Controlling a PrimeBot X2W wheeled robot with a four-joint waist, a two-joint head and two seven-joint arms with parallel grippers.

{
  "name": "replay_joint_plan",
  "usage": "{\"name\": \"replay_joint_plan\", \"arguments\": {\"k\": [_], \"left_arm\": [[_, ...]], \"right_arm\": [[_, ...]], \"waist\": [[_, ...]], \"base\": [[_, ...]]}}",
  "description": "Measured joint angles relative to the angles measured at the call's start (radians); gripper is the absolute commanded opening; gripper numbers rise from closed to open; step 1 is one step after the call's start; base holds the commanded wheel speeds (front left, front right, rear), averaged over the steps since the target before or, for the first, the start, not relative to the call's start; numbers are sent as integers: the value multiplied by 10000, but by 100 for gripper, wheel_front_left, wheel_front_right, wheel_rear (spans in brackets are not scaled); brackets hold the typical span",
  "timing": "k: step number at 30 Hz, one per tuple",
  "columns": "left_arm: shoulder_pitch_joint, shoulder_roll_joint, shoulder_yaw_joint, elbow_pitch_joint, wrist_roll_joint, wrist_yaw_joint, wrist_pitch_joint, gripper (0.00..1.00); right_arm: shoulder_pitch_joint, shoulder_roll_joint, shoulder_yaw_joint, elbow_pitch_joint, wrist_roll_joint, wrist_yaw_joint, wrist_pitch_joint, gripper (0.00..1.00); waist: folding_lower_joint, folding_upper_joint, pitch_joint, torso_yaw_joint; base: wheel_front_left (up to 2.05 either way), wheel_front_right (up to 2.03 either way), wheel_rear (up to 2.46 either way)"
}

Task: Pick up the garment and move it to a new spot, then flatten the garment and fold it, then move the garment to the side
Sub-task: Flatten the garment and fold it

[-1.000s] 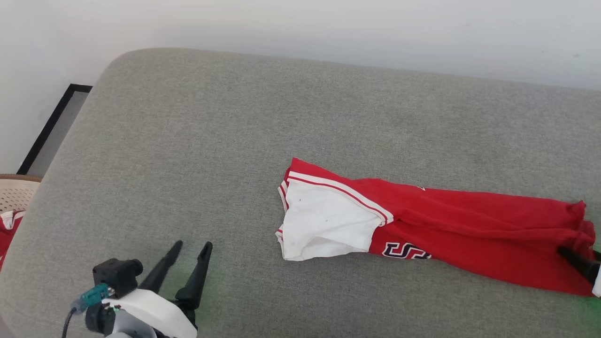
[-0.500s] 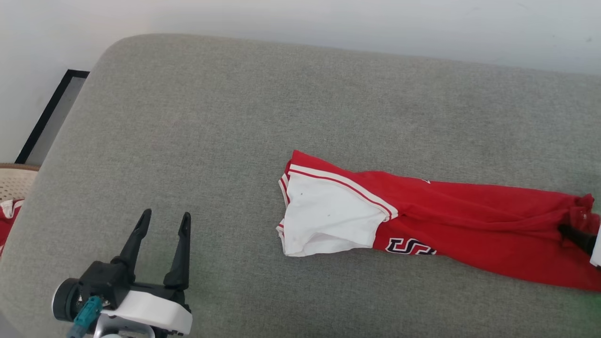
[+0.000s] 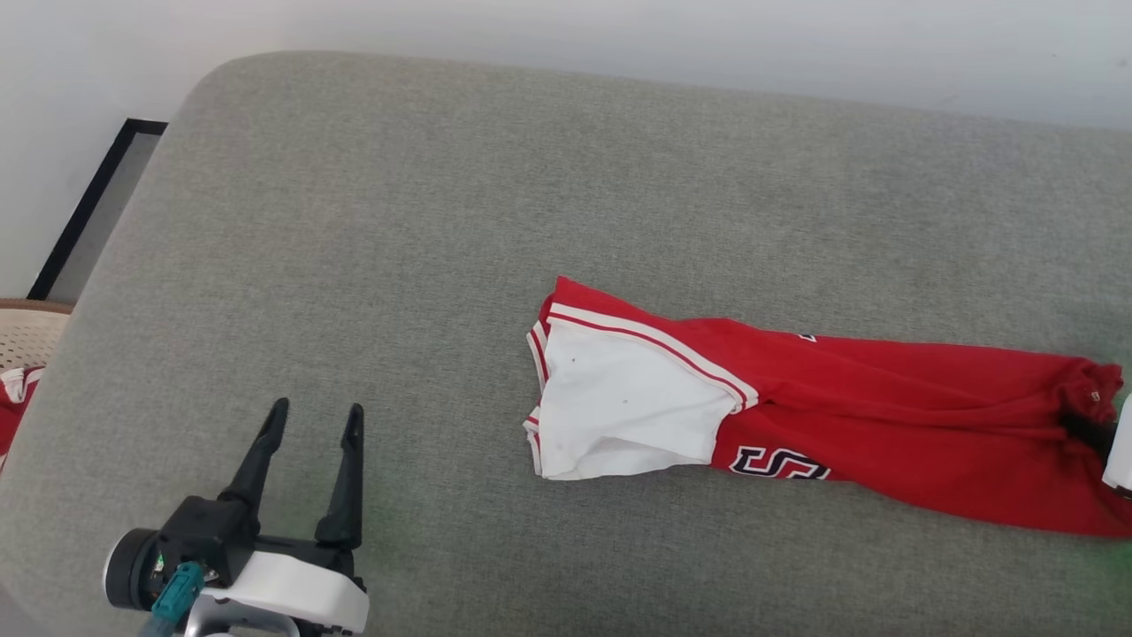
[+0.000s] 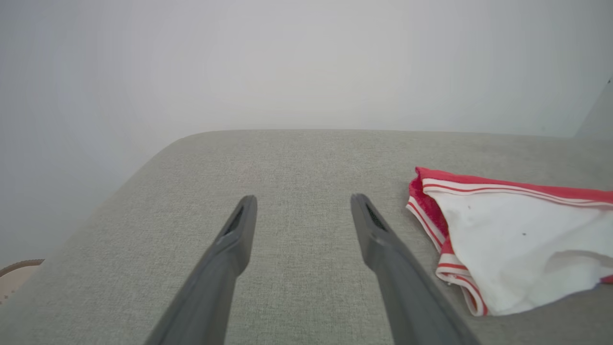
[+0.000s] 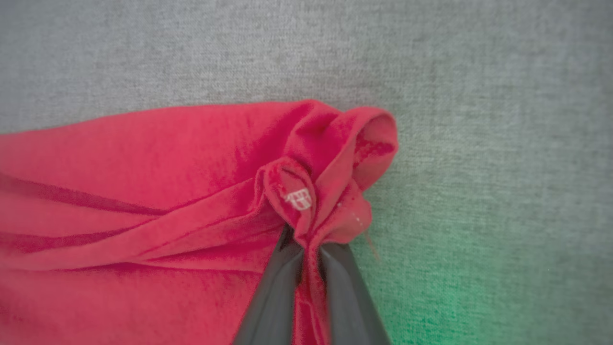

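Observation:
The garment [image 3: 884, 416] is a bright red shirt, stretched out long across the grey cushion, its white sleeve [image 3: 619, 407] with striped trim at the left end and black-and-white letters [image 3: 778, 462] on the near side. My right gripper [image 3: 1083, 429] is at the far right edge, shut on the bunched red end of the garment [image 5: 306, 191]; the cloth is pinched between the two dark fingers [image 5: 273, 297]. My left gripper [image 3: 314, 420] stands open at the lower left, well left of the sleeve [image 4: 517, 239], with nothing between its fingers [image 4: 234, 239].
The grey cushion [image 3: 398, 221] spans the view, with a pale wall behind it. At the far left edge sits a woven basket [image 3: 22, 332] holding another red-and-white cloth [image 3: 9, 398]. A dark-framed panel [image 3: 88, 212] leans at the wall, left.
The left gripper rose a little, moved left and turned its fingers nearly level. The garment's right end, held by the right gripper, slid slightly further right. The camera shifted a little too.

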Motion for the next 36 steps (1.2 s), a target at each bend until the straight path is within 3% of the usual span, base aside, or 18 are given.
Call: {"name": "replay_joint_plan", "arguments": {"k": [6,18,24,31,36], "left_arm": [[-14,113,-194,-84,-23,-36,-2,100],[-157,305,-566,-403,-539,-36,0,100],[-209,360,-587,-330,-558,-36,0,100],[-189,328,-673,-136,-504,-36,0,100],[-143,265,-717,-86,-458,-36,-2,100]], "right_arm": [[19,-138,-159,-117,190,19,-311,0],[688,-2606,-1202,270,732,-6,-1093,0],[756,-2949,-1486,249,966,-31,-1271,0],[1412,-3150,-1024,-1638,713,-31,-1379,0],[1754,-3149,-606,-3661,224,-33,-1530,0]], "waist": [[0,0,12,-275],[0,0,235,-993],[0,0,187,-1181],[0,0,-153,-1239],[0,0,-463,-1182]], "base": [[0,0,0],[0,0,0],[0,0,0],[0,0,0],[0,0,0]]}}
